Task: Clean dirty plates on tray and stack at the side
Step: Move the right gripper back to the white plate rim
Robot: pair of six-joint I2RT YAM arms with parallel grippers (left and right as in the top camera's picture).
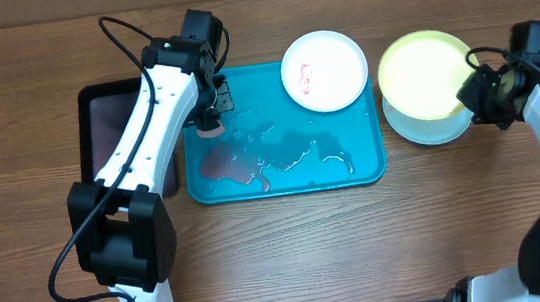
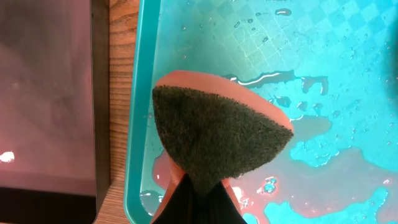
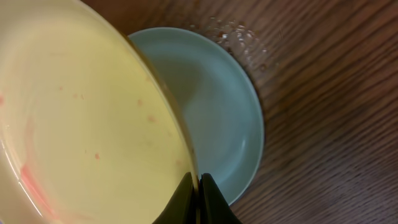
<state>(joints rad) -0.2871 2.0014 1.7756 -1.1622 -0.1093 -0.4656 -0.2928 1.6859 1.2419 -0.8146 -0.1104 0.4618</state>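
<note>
My left gripper [image 1: 210, 125] is shut on an orange sponge with a dark green scrub face [image 2: 217, 134], held over the left part of the turquoise tray [image 1: 372, 165], which holds reddish water. The white plate [image 1: 324, 70], smeared red, rests on the tray's far right corner. My right gripper [image 1: 473, 89] is shut on the rim of the yellow-green plate [image 1: 423, 73] and holds it tilted above the light blue plate [image 1: 434, 130], which lies on the table right of the tray. In the right wrist view the yellow-green plate [image 3: 81, 124] shows faint red smears, above the light blue plate [image 3: 217, 106].
A black tray [image 1: 111, 117] lies left of the turquoise tray, partly under my left arm. Water drops lie on the wooden table beyond the light blue plate [image 3: 233, 37].
</note>
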